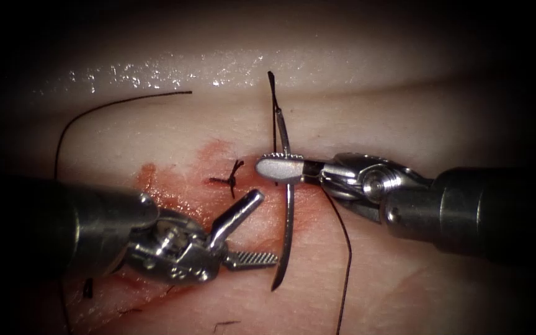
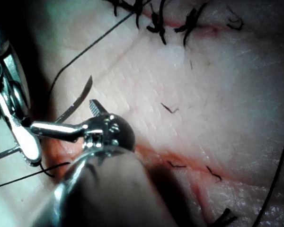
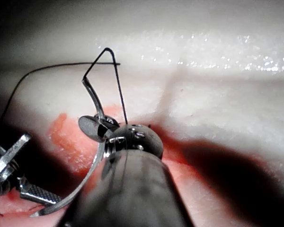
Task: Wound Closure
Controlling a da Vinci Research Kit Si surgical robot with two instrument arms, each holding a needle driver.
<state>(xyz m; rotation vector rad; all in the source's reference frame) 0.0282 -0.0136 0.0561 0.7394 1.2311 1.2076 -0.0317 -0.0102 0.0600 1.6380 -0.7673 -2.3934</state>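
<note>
Dark vignetted edges, specular glare

Both tools, the left tool (image 1: 252, 231) and the right tool (image 1: 278, 169), are shiny metal with bumpy, ridged insides. The needle (image 1: 288, 217) is smooth, shiny metal. The thread (image 1: 346, 248) is thin, dark and dull. The tissue (image 1: 404, 124) looks soft, pale and wet, with shiny red fluid (image 1: 181, 180).

Dark surround, bright glare above.
</note>
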